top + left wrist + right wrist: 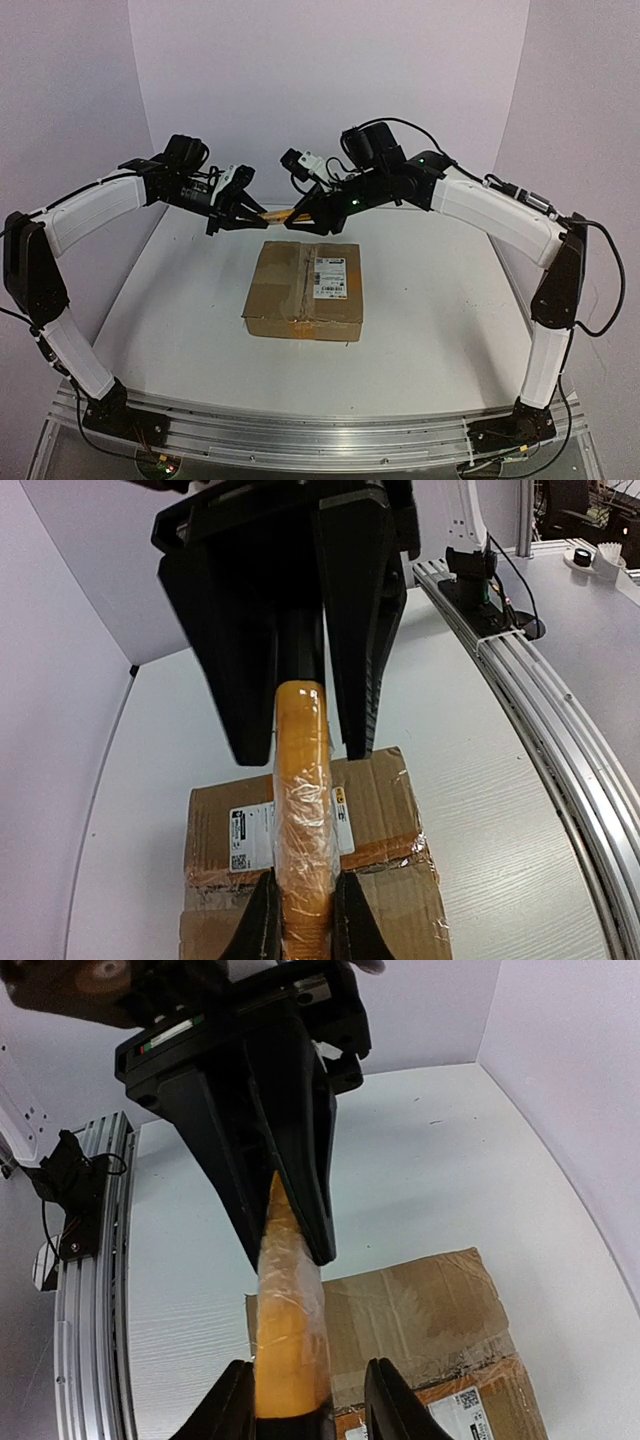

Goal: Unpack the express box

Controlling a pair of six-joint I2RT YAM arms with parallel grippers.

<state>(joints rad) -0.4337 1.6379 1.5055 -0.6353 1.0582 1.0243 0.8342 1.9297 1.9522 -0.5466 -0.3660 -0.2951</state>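
The white table [430, 330] carries the express box [305, 290], which lies flat near its middle, taped along the seam, with the label side up (the white shipping label [331, 275] sits on the half toward the right arm). Above the box's far edge the two arms meet tip to tip. The left gripper [252, 212] is clamped tight on the film-wrapped orange end of a utility knife [303, 810], while the right gripper [303, 214] has its jaws apart around the knife's black end, with a gap showing beside one finger.
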